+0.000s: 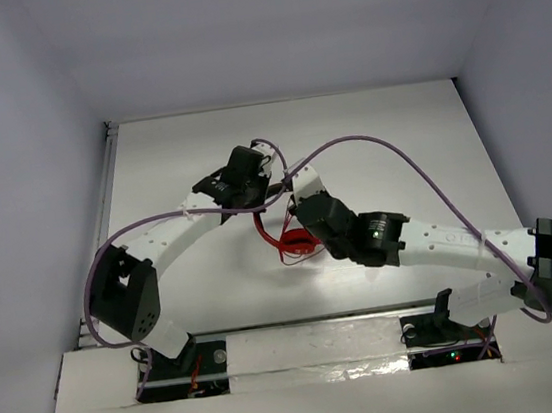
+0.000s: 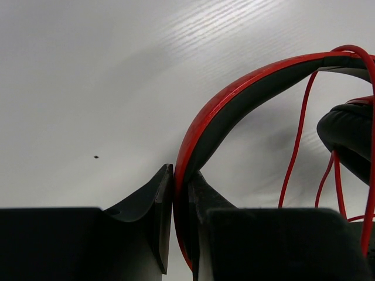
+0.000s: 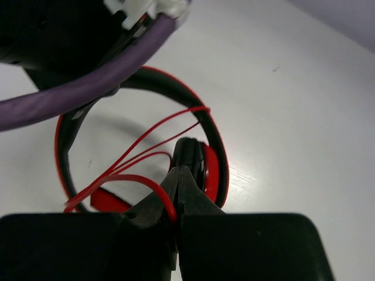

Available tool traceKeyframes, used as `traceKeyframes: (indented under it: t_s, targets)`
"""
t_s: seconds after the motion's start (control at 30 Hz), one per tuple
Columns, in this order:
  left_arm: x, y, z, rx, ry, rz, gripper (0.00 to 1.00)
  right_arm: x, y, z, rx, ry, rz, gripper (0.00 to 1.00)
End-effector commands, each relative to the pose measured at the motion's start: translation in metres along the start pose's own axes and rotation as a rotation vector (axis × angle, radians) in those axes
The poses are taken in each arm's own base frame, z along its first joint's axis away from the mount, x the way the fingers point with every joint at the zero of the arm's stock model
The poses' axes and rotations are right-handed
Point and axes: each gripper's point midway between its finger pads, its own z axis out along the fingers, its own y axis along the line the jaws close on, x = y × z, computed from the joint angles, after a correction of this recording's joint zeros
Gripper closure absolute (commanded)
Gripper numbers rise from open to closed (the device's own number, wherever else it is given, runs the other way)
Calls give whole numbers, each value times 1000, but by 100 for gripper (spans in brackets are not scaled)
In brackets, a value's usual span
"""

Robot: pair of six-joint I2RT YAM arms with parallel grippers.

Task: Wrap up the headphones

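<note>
The headphones [image 1: 296,242] lie mid-table between the two arms. In the left wrist view my left gripper [image 2: 181,193] is shut on the black-and-red headband [image 2: 246,88], which arches up and right to a black ear pad [image 2: 351,132]. In the right wrist view my right gripper [image 3: 177,187] is shut on the thin red cable [image 3: 143,180], close to a red earcup [image 3: 210,170]. Several strands of cable [image 3: 152,132] cross inside the headband loop [image 3: 211,126]. In the top view the left gripper [image 1: 256,204] and right gripper [image 1: 304,225] sit on either side of the headphones.
Thick purple arm cables [image 1: 390,152] loop over the table, and one runs across the top of the right wrist view [image 3: 88,88]. The white table [image 1: 397,121] has a raised rail on its left edge [image 1: 107,187]. Walls enclose the table.
</note>
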Motion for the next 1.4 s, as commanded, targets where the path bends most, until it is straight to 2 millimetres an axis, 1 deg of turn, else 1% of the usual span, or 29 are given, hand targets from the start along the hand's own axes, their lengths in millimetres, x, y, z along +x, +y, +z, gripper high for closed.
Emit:
traceKeyframes:
  t_s: [0.0, 0.03, 0.1, 0.13, 0.2, 0.23, 0.37, 0.43, 0.5, 0.53, 0.57, 0.63, 0.7, 0.73, 0.77, 0.87, 0.93, 0.97, 1.03, 1.07, 1.1, 1.17, 1.23, 1.3, 1.33, 1.37]
  targets:
    - [-19, -24, -24, 151, -88, 24, 100, -28, -27, 3, 114, -121, 74, 100]
    - [-20, -27, -26, 168, -95, 23, 100, -22, -36, 7, 136, -118, 74, 100]
    - [-21, -34, -34, 217, -111, 35, 100, -26, -45, 9, 166, -148, 106, 100]
    - [-22, -36, -36, 231, -116, 37, 100, -21, -56, 12, 190, -149, 109, 100]
    - [-24, -42, -43, 270, -130, 51, 100, -26, -60, 16, 190, -173, 133, 100]
    - [-24, -43, -44, 279, -131, 56, 100, -24, -68, 19, 214, -170, 139, 100]
    - [-26, -47, -53, 306, -142, 66, 100, -18, -74, 33, 234, -142, 97, 100]
    - [-28, -44, -54, 291, -149, 65, 100, -16, -72, 35, 235, -137, 93, 100]
    - [-28, -45, -57, 304, -159, 90, 100, -12, -80, 39, 254, -127, 104, 100]
    - [-28, -46, -58, 307, -162, 92, 100, -10, -80, 39, 257, -125, 109, 100]
    - [-29, -42, -58, 297, -165, 89, 100, -7, -88, 41, 285, -115, 112, 100]
    - [-29, -37, -56, 268, -166, 82, 100, -6, -98, 43, 309, -106, 116, 100]
    - [-26, -26, -47, 200, -136, 73, 100, -7, -102, 44, 325, -108, 155, 100]
    - [-25, -24, -44, 187, -124, 71, 100, -7, -102, 43, 321, -109, 156, 100]
    - [-23, -22, -40, 171, -113, 70, 100, -7, -107, 44, 338, -109, 163, 100]
    - [-25, -20, -38, 157, -111, 68, 100, -6, -114, 47, 380, -99, 168, 100]
    - [-25, -18, -37, 145, -101, 71, 100, -7, -114, 49, 383, -97, 168, 100]
    - [-26, -19, -37, 151, -98, 73, 100, -7, -113, 55, 382, -92, 165, 100]
    - [-31, -26, -41, 191, -127, 80, 100, -2, -109, 61, 374, -68, 146, 100]
    - [-33, -28, -45, 207, -139, 83, 100, 3, -110, 63, 395, -56, 136, 100]
    - [-33, -26, -46, 195, -132, 82, 100, 6, -115, 66, 426, -41, 128, 100]
    - [-30, -21, -43, 170, -115, 87, 100, 3, -112, 68, 408, -48, 132, 100]
    - [-32, -29, -45, 211, -134, 89, 100, -1, -116, 63, 418, -69, 156, 100]
    - [-32, -25, -42, 185, -119, 80, 100, -13, -119, 56, 405, -107, 178, 100]
    - [-30, -21, -39, 165, -104, 80, 100, -27, -124, 45, 394, -149, 200, 100]
    - [-26, -16, -33, 132, -80, 79, 100, -35, -127, 40, 393, -169, 210, 100]
